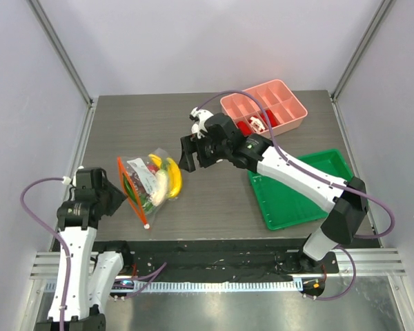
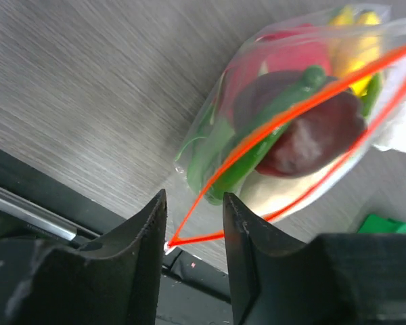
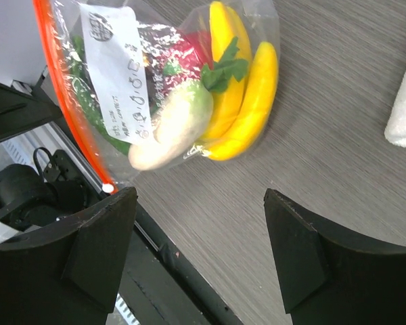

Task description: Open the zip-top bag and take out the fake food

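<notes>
The zip-top bag [image 1: 146,185] lies on the grey desk [image 1: 124,124]. Its long axis runs from the orange zip strip [image 2: 184,229] out to the sealed end, where the banana [image 1: 172,176] presses against the plastic. The strip end faces the left claw [image 2: 193,203], the nearer of the two. Its fingers stand on either side of the strip's corner with a gap showing, and I cannot tell whether they bite it. Two orange lines part from that corner, so the mouth looks partly open. Off the bag's sealed end the right claw [image 3: 197,203] hangs spread wide and empty, just short of the banana. The desk under the bag is flat and brushed, probably slick against plastic. A green tray [image 1: 297,189] sits well beyond the sealed end.
</notes>
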Robot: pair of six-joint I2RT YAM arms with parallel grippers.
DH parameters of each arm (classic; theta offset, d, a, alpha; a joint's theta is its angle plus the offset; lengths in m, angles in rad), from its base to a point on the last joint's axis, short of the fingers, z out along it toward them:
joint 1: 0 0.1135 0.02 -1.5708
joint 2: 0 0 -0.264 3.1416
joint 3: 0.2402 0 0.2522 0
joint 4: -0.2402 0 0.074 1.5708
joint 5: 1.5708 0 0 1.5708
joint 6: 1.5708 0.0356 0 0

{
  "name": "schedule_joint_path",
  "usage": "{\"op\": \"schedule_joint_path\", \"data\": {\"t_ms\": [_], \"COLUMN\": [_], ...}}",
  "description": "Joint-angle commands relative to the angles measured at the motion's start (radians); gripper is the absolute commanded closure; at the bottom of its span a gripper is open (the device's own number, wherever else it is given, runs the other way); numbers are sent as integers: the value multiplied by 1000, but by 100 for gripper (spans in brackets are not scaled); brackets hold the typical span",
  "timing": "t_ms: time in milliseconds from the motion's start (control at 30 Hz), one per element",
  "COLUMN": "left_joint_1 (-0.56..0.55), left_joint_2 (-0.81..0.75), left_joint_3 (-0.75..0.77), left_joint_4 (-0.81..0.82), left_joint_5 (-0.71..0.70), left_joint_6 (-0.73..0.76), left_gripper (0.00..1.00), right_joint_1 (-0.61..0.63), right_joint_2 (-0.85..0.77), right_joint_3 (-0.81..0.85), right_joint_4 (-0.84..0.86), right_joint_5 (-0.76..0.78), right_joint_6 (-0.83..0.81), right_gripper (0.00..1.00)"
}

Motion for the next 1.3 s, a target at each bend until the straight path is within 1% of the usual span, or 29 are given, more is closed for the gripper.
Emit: {"op": "schedule_joint_path", "data": {"t_ms": [0,67,167,300,367,433,467,567,600,667,733,767,833,900,1000,1133,1200,1233,1267], "left_joint_1": [5,3,5,5,3,5,5,5,3,3,5,5,5,5,3,0,2,0,0], "left_joint_2": [-6,-15,9,32,31,20,17,17,23,38,50,58,63,57,51,54,66,73,81], "left_joint_3": [-14,-34,-66,-80,-92,-103,-121,-150,-153,-181,-201,-205,-201,-193,-147,-34,-17,-18,-27], "left_joint_4": [103,109,115,123,137,158,196,275,308,376,451,482,535,574,606,557,580,598,659], "left_joint_5": [43,51,65,65,63,65,65,126,131,156,164,211,241,276,311,299,325,372,391], "left_joint_6": [69,64,49,69,79,84,90,84,78,110,121,130,139,161,198,207,202,190,150], "left_gripper": [58,55,57,69,69,69,69,61,56,55,69,75,90,100,100,100,100,100,100], "right_joint_1": [-15,-19,-22,-24,-24,-25,-24,-25,-24,-24,-24,-24,-24,-24,-24,-16,-15,-12,-3], "right_joint_2": [-57,-60,-63,-73,-77,-77,-76,-76,-77,-80,-79,-74,-66,-50,-24,24,64,102,121], "right_joint_3": [-24,-29,-26,-27,-32,-34,-35,-34,-34,-37,-26,-18,17,41,97,152,225,253,281], "right_joint_4": [14,14,14,14,16,16,16,14,11,10,5,1,-22,-59,-87,-61,-61,-59,-61], "right_joint_5": [-3,-3,-2,3,1,4,4,6,6,18,37,37,25,14,-40,-72,-78,-83,-92], "right_joint_6": [-25,-30,-32,-33,-33,-32,-32,-32,-30,-38,-44,-51,-59,-70,-64,-3,22,28,34], "right_gripper": [19,19,18,18,19,18,19,18,18,18,19,19,19,19,21,23,24,25,26]}}
